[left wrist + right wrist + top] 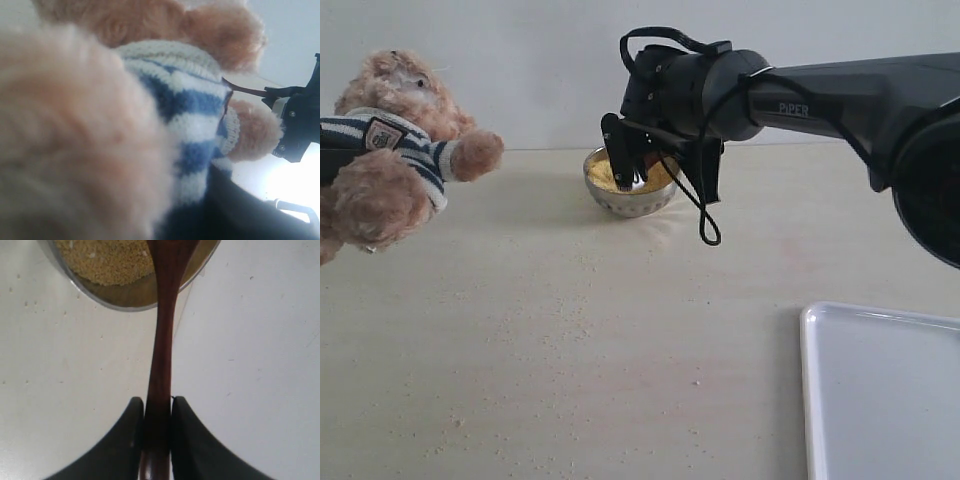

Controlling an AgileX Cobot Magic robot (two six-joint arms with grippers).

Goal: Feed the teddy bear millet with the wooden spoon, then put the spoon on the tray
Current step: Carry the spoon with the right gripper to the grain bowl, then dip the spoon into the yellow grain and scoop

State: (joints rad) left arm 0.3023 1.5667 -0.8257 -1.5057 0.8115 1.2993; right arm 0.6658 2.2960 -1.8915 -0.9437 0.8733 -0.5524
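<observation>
The right pincer (pixel 158 404) is clenching the wooden spoon (pixel 162 335) by its handle; the spoon's long axis is running straight ahead of the jaws, its bowl end dipping into the millet (pixel 105 260); the teddy bear (pixel 395 140) is hanging well apart, above the table; the left pincer is closed on the bear.

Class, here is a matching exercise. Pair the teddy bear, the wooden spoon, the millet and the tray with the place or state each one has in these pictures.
Things:
1. teddy bear
2. wooden spoon
3. millet
4. tray

Places or states:
A. heaped in the metal bowl
B. at the far left of the exterior view
C. handle clamped in the right gripper
D. white and bare, in the bottom right corner of the exterior view

Pairs: 1-B, 2-C, 3-A, 4-D
</observation>
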